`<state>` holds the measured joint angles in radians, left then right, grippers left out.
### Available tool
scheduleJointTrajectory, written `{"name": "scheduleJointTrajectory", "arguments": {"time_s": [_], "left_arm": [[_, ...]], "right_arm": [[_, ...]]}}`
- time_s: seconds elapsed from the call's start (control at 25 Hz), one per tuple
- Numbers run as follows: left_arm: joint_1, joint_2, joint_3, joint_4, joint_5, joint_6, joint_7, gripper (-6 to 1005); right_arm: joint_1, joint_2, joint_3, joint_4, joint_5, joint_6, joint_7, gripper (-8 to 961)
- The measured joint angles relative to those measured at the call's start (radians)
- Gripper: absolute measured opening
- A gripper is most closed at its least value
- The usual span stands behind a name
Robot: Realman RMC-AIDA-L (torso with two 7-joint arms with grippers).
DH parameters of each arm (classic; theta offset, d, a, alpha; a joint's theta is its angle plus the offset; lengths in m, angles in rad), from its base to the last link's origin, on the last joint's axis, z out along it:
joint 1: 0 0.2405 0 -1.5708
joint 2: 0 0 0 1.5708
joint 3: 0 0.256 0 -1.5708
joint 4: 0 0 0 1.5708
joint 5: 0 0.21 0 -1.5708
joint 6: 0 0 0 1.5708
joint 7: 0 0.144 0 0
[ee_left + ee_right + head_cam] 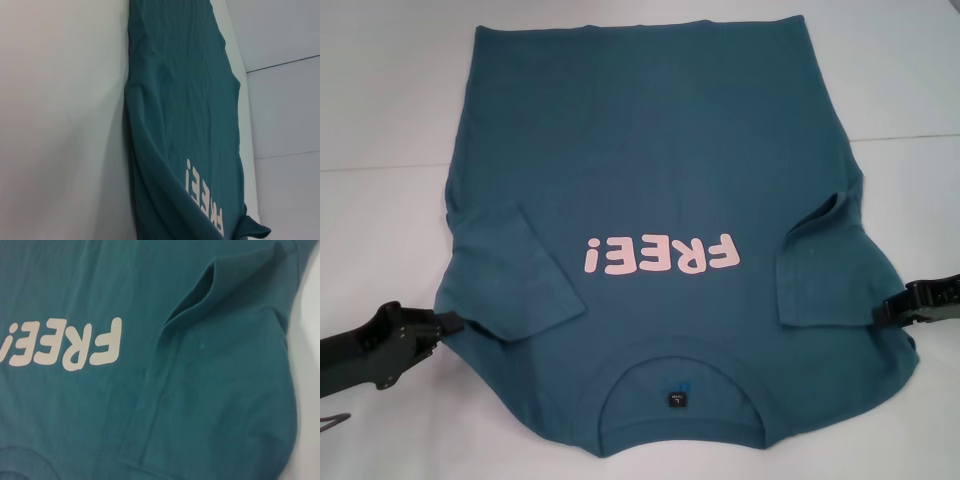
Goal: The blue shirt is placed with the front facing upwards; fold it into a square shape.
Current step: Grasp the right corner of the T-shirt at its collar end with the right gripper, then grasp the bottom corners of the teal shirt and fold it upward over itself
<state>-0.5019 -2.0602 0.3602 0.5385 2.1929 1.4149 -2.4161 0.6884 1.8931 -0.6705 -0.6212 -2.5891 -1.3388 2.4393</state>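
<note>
Head view: blue shirt (650,180) spread front-up on white table (380,100), collar nearest the robot, both sleeves folded inward over the chest. Left gripper (448,322) at the shirt's left edge, right gripper (880,310) at its right edge; the left is nearly shut; how far the right is open, cannot tell.

Left wrist view: shirt body and pink lettering (202,200).

Right wrist view: folded right sleeve (220,380) beside lettering.

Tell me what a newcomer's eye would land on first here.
The blue shirt fills the middle of the white table, front up, with both sleeves folded inward. Its pink FREE! lettering sits across the chest, with the collar on the robot's side. The left pincer and right pincer sit at the shirt's two side edges near the shoulders.
</note>
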Motion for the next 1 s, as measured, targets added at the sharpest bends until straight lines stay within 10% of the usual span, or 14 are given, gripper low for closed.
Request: {"name": "scheduleJointTrajectory", "arguments": {"time_s": [0.52,1.0], "left_arm": [[0.0,0.0,0.0,0.0,-0.001,0.005,-0.001,45],[0.011,0.01,0.048,0.059,0.03,0.122,-0.001,46]], "right_arm": [[0.002,0.001,-0.005,0.001,-0.029,0.004,0.015,22],[-0.034,-0.004,0.011,-0.142,-0.03,-0.15,0.015,22]]}}
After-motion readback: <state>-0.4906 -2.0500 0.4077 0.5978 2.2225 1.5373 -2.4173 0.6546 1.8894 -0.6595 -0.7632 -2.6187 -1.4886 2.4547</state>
